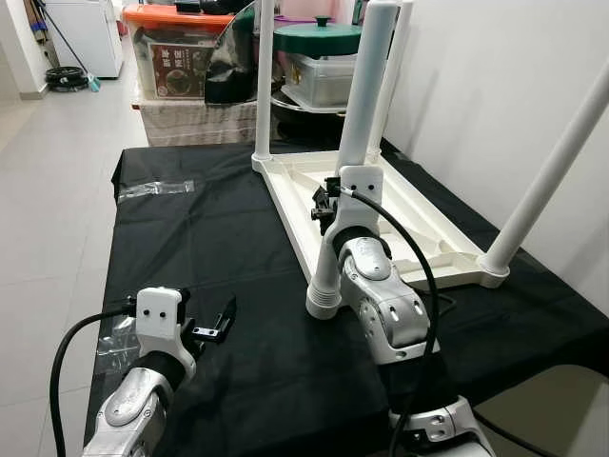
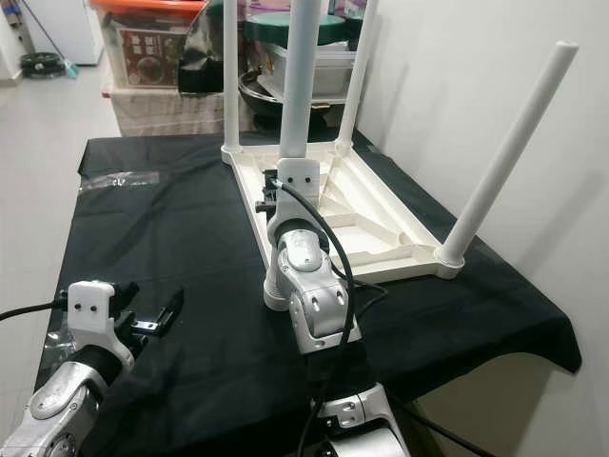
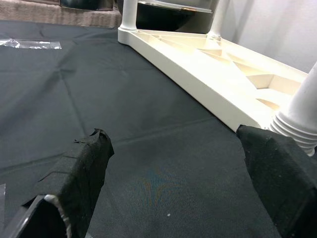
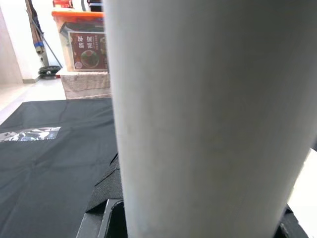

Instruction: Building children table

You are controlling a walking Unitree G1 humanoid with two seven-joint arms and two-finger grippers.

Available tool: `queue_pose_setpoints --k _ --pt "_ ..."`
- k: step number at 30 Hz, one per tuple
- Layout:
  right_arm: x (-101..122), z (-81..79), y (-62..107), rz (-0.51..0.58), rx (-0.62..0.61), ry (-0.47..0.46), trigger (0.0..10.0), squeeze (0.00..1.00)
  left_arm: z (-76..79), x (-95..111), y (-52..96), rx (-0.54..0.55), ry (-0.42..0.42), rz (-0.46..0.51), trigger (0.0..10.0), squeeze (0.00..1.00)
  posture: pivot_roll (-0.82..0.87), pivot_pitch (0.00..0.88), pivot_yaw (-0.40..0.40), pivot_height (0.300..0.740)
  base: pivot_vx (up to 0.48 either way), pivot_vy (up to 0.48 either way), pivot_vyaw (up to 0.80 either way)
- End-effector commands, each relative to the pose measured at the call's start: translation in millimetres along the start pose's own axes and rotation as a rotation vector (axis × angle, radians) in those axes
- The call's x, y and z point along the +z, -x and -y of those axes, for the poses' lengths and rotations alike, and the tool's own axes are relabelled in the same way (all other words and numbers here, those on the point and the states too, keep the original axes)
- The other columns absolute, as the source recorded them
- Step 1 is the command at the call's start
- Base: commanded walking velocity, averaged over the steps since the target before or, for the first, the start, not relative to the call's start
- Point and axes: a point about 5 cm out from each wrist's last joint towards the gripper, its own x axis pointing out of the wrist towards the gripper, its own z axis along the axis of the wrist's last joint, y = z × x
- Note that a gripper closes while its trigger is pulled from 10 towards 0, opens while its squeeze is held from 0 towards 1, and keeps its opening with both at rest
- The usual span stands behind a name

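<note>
A white children's table (image 1: 381, 205) lies upside down on the black-covered table (image 1: 209, 238), with its legs pointing up. My right gripper (image 1: 328, 205) is shut on the near-left leg (image 1: 366, 86), about a third of the way up from its ribbed base (image 1: 324, 297). In the right wrist view that leg (image 4: 198, 114) stands between the black fingers (image 4: 106, 191). My left gripper (image 1: 219, 324) hovers low over the cloth near the front left, open and holding nothing. In its wrist view the left gripper (image 3: 173, 158) points over bare cloth, with the leg's base (image 3: 297, 124) off to the right.
A clear plastic wrapper (image 1: 155, 188) lies on the cloth at the far left, and another bag (image 1: 116, 343) sits by my left wrist. Storage boxes (image 1: 181, 57) and a green-lidded pot (image 1: 319, 38) stand behind. A white wall (image 1: 495, 76) is close on the right.
</note>
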Motion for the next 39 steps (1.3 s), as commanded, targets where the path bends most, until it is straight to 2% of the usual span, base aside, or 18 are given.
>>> queue_pose_setpoints --k 1,4,5,7,8,9,10,11,12,16,25,39 --pt "-38 -7.0 6.2 -0.179 0.014 -0.042 10.0 0.01 1.0 -1 -0.7 -0.01 -0.004 -0.002 10.0 0.0 0.06 0.0 -0.096 0.74 0.0 0.0 0.0" --pt "-38 -7.2 6.5 -0.177 0.015 -0.046 10.0 0.01 0.9 -2 -0.7 -0.009 -0.004 -0.002 10.0 0.0 0.06 0.0 -0.096 0.74 0.0 0.0 0.0" --pt "-37 -7.2 6.5 -0.174 0.015 -0.049 10.0 0.29 1.2 -1 -0.8 -0.011 -0.005 -0.002 10.0 0.0 0.06 0.0 -0.094 0.74 0.0 0.0 0.0" --pt "-37 -7.3 6.6 -0.173 0.015 -0.05 10.0 0.29 1.3 -1 -0.9 -0.012 -0.005 -0.002 10.0 0.0 0.06 0.0 -0.094 0.74 0.0 0.0 0.0" --pt "-37 -7.3 6.6 -0.174 0.015 -0.05 10.0 0.4 1.3 -1 -0.9 -0.012 -0.005 -0.002 10.0 0.0 0.06 0.0 -0.094 0.74 0.0 0.0 0.0" --pt "-37 -7.3 6.6 -0.174 0.015 -0.05 10.0 0.4 1.3 -1 -0.9 -0.012 -0.005 -0.002 10.0 0.0 0.06 0.0 -0.094 0.74 0.0 0.0 0.0" --pt "-35 -7.1 6.7 -0.164 0.015 -0.056 10.0 0.66 1.3 -1 -0.9 -0.012 -0.005 -0.001 10.0 0.0 0.06 0.0 -0.094 0.74 0.0 0.0 0.0" --pt "-35 -7.1 6.7 -0.164 0.015 -0.056 10.0 0.66 1.3 -1 -0.9 -0.012 -0.005 -0.001 10.0 0.0 0.06 0.0 -0.094 0.74 0.0 0.0 0.0" --pt "-30 -6.5 7.0 -0.137 0.017 -0.07 10.0 1.0 1.5 -1 -0.9 -0.013 -0.003 -0.001 10.0 0.0 0.05 0.0 -0.093 0.74 0.0 0.0 0.0" --pt "-19 -6.1 7.8 -0.085 0.029 -0.084 10.0 1.0 1.7 -2 -0.6 -0.014 0.0 -0.003 10.0 0.0 0.05 0.0 -0.093 0.74 0.0 0.0 0.0" --pt "-8 -2.9 9.3 -0.042 0.053 -0.094 10.0 1.0 1.9 -2 -0.4 -0.016 0.002 -0.004 10.0 0.0 0.05 0.0 -0.09 0.74 0.0 0.0 0.0" --pt "15 21.4 2.8 0.026 0.177 -0.05 10.0 1.0 2.2 -3 -1.3 -0.026 0.004 -0.004 10.0 0.0 0.04 0.0 -0.082 0.74 0.0 0.0 0.0"
